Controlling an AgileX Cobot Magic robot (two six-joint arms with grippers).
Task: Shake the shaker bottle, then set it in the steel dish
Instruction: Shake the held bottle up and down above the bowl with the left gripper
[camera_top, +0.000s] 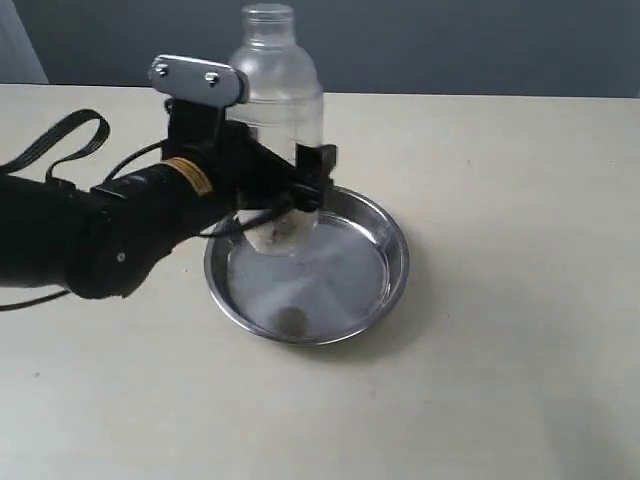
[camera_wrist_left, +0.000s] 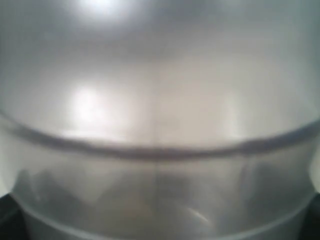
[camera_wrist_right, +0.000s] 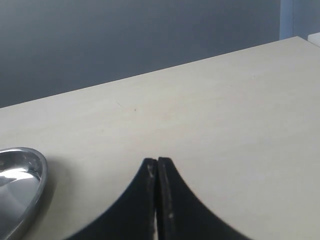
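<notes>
Left pincer (camera_top: 290, 185) pinches the shaker bottle (camera_top: 280, 90) around its middle. The bottle stands upright over the steel dish (camera_top: 392, 240). Right pincer (camera_wrist_right: 157, 172) hangs over the counter (camera_wrist_right: 225, 110), tips pressed together.

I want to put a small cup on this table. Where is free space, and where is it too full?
The table is bare right of the steel dish, out to the picture's edge, and in front of the dish. The dish's left side is crowded: the left gripper holds the shaker bottle over it, with arm and cables beside.
</notes>
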